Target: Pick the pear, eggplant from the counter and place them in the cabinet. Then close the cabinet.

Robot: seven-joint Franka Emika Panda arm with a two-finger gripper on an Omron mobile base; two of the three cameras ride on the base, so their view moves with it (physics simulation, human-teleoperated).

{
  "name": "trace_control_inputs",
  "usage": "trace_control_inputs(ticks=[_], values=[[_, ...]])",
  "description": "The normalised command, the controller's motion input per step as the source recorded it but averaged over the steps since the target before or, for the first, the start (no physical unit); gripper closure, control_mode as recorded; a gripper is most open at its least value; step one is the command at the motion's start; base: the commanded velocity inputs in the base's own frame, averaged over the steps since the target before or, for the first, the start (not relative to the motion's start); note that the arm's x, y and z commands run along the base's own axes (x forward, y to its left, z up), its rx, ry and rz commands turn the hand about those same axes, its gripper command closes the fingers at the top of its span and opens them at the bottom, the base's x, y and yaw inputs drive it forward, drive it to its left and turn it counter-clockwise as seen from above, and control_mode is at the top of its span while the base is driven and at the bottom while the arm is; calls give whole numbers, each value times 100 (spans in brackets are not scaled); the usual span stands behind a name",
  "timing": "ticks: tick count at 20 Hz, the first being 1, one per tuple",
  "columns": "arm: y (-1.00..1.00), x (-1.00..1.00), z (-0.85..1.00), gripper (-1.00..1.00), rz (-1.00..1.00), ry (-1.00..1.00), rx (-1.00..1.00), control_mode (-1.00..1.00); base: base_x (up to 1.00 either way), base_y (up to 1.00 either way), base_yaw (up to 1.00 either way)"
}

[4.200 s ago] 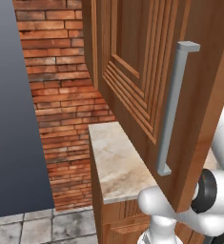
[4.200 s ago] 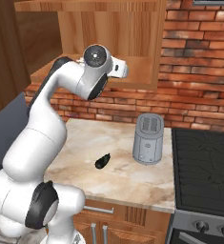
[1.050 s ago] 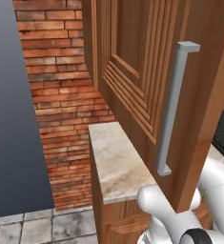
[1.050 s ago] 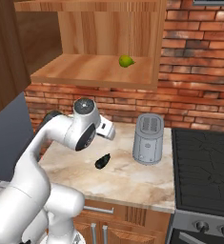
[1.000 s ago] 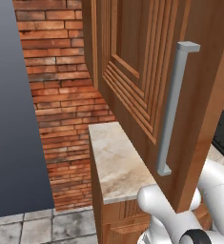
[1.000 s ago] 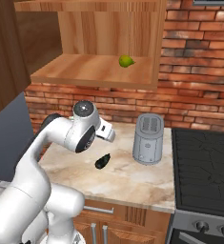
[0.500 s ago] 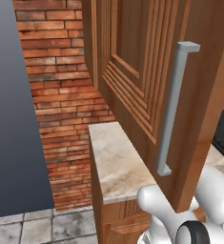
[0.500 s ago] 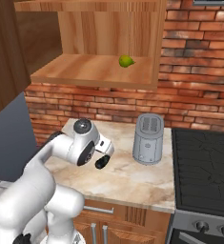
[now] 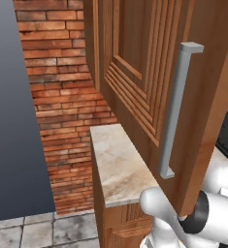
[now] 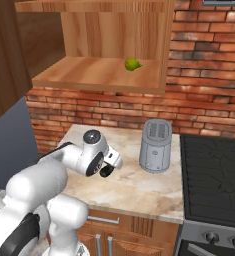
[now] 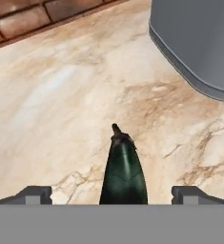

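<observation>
Gripper [image 11: 111, 193] dropped lower over the eggplant [image 11: 123, 172] since 0.5 s ago.
Jaws wide, straddling it on the counter [image 11: 61, 105]; pear [image 10: 132, 64] sits in the cabinet [image 10: 104, 72].

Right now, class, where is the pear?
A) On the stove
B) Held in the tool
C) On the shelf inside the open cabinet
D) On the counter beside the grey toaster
C: the pear sits on the wooden shelf of the open cabinet, above the counter.

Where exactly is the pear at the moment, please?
In the right base view, the pear sits on the open cabinet shelf, towards its right, above the toaster.
</observation>
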Motion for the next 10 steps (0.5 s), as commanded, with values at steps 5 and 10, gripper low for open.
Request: trace_control_inputs(ticks=[5,10], values=[[-3,0,-67,-100,0,8,0,-100,0,0,0],[-1,0,-67,-100,0,6,0,-100,0,0,0]])
